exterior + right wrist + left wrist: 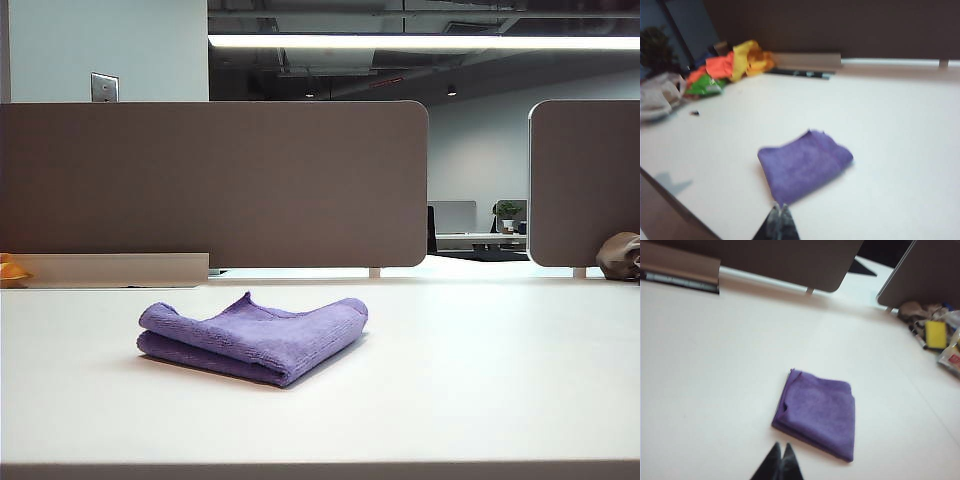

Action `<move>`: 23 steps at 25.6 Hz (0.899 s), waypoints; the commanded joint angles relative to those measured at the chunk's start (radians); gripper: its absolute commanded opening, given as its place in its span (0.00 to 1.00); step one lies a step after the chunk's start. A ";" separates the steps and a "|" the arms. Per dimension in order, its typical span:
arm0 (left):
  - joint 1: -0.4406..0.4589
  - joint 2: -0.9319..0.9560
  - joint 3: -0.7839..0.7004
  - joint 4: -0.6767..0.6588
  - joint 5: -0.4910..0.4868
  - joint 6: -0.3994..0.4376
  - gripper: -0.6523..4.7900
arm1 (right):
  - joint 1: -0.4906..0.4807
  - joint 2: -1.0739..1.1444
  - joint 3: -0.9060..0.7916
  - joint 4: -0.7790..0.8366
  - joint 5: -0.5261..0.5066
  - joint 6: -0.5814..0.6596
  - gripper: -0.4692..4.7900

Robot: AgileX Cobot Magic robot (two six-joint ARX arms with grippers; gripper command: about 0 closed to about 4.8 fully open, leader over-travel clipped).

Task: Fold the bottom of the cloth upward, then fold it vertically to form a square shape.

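The purple cloth (252,338) lies folded into a thick, roughly square pad on the white table (480,380), left of centre in the exterior view. Neither arm shows in that view. In the left wrist view my left gripper (782,446) is shut, empty, and hangs above the bare table just short of the cloth (817,412). The right wrist view shows my right gripper (780,206) shut with nothing in it, its tips just off the near corner of the cloth (802,162).
Grey partition panels (215,180) stand along the table's far edge. A brownish-grey lump (620,255) sits at the far right. Loose items with a yellow sponge (936,334) lie on one side, and orange, yellow and green bags (732,65) on the other.
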 commanded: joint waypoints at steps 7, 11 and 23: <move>-0.001 0.002 -0.248 0.296 -0.005 0.001 0.11 | -0.002 0.000 -0.262 0.224 0.003 -0.004 0.09; -0.001 0.002 -0.333 0.389 -0.005 0.001 0.11 | -0.003 0.000 -0.369 0.310 0.005 -0.005 0.09; -0.001 0.002 -0.465 0.439 -0.008 0.004 0.11 | -0.002 0.001 -0.533 0.475 -0.054 -0.190 0.09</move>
